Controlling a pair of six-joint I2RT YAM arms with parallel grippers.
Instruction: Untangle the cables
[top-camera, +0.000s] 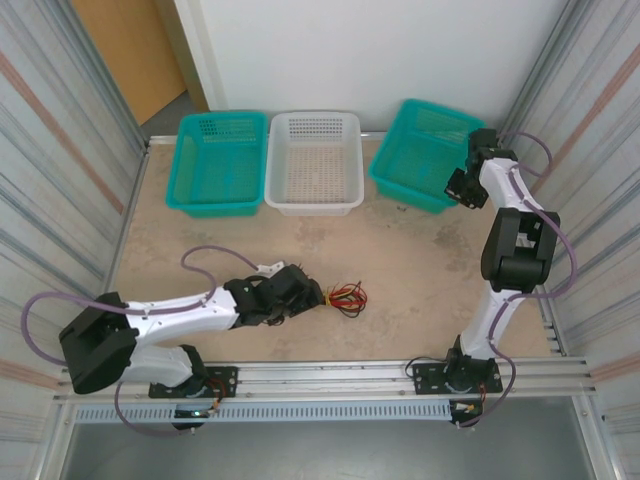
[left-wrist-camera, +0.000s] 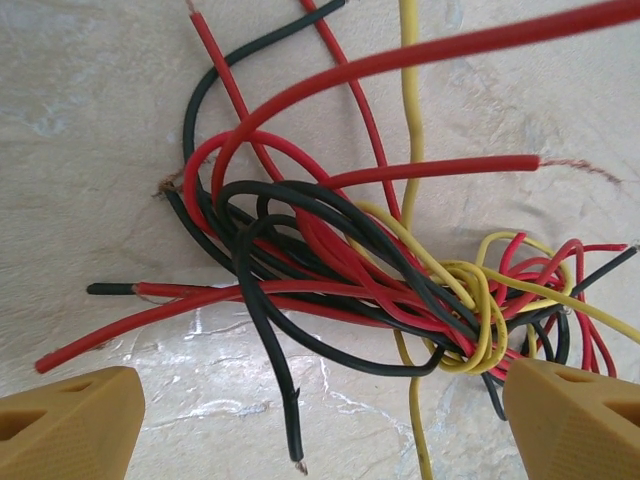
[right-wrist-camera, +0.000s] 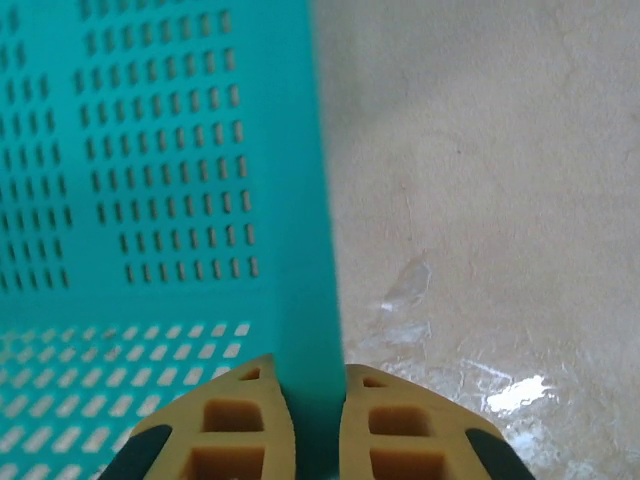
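One knotted clump of cables (top-camera: 346, 296) (red, black, yellow) on the bare table (top-camera: 420, 270) near its front edge, open room around, left gripper (top-camera: 312, 296) spread wide right beside it, right gripper (right-wrist-camera: 312, 425) pinching a wall of the right teal basket (top-camera: 425, 150) at the far edge.

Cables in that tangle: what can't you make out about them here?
- Top view: cables too small to count; the left arm covers their left end.
- Left wrist view: strands run off the top, right and bottom edges, so ends are unseen.
- Same view: yellow knot buries the crossings beneath it.
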